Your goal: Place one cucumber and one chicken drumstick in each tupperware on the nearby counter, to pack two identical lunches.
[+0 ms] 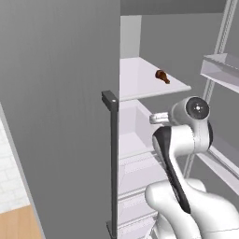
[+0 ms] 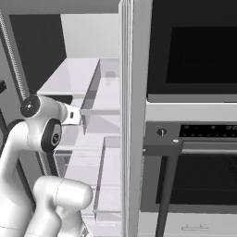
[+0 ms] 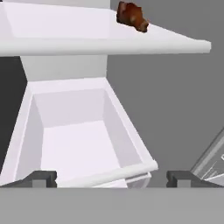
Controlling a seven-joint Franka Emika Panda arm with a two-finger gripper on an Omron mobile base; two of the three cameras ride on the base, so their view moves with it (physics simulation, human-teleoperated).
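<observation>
open bin below, shelf overhead, door right

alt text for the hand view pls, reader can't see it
A brown chicken drumstick lies near the front edge of a white fridge shelf, above an open white bin. The open end effector points toward the bin, its two dark fingertips spread wide at the bottom and holding nothing.

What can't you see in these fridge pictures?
- The drumstick: hand view, small; which end points outward is unclear.
- The drawer: hand view, near corner hidden by the gripper.
- The shelf: left base view, its left part hidden behind the fridge door.
</observation>
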